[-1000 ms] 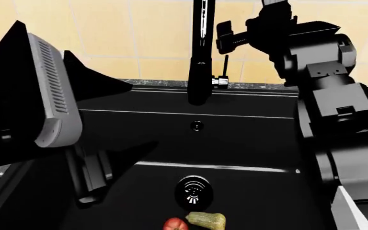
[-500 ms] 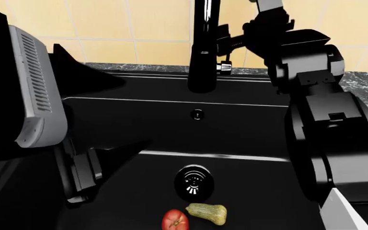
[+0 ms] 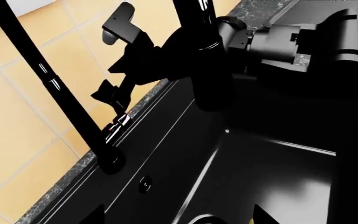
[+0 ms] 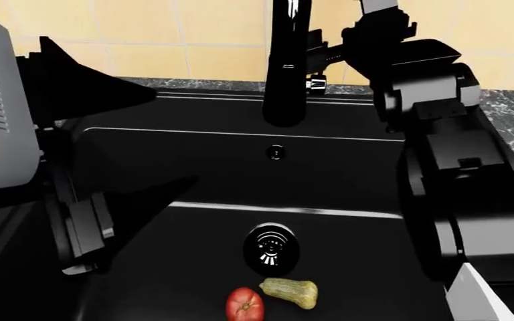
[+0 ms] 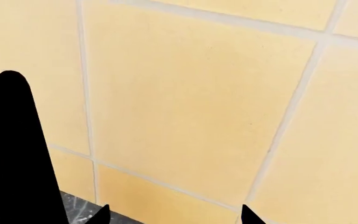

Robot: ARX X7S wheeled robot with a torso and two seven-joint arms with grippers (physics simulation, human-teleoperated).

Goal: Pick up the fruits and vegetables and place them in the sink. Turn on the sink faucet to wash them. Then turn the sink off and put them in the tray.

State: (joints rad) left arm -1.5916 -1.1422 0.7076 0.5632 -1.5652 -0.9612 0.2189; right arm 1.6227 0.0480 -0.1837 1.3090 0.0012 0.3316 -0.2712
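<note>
tomato [image 4: 244, 305] left of squash [image 4: 291, 291], in sink [image 4: 347, 180]

faucet lever [image 4: 316, 81]: mostly hidden behind the right end effector [image 4: 328, 57]
tomato [image 4: 244, 305]: cut by head view's lower edge
faucet [image 4: 286, 60]: top cropped

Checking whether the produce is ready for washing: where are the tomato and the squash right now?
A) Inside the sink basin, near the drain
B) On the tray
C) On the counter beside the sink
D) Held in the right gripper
A: in the head view the tomato and squash lie on the floor of the sink, just in front of the round drain, apart from both grippers.
</note>
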